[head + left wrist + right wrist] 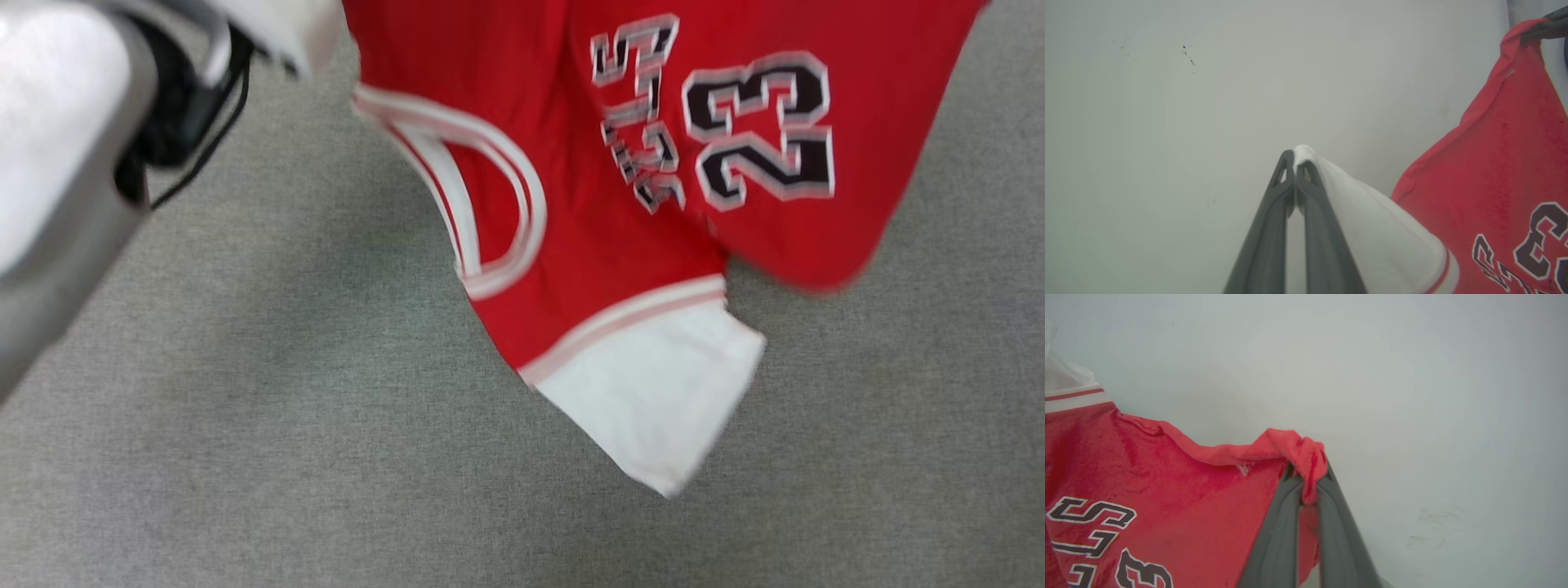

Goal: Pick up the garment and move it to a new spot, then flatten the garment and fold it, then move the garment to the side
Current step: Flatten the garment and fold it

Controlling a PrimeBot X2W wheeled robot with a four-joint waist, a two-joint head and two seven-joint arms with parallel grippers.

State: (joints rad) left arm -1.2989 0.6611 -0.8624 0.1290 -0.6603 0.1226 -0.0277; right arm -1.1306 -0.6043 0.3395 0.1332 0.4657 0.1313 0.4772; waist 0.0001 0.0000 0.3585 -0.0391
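The garment [571,269] is a red shirt with a white sleeve [661,392], striped trim and a black "23" print. It hangs spread over the grey surface, stretched between both arms. In the left wrist view my left gripper [1295,157] is shut on the tip of a white sleeve [1372,228], with the red body [1494,171] to its right. My right gripper [1306,477] is shut on a bunched red edge of the garment [1167,477]. Its dark fingers [1549,26] also show pinching that corner at the top right of the left wrist view.
A grey cloth-covered surface [245,449] lies under the shirt. My pale left forearm [57,163] with dark cables crosses the upper left of the head view. Behind both grippers is a plain pale wall [1208,81] with a few dark specks.
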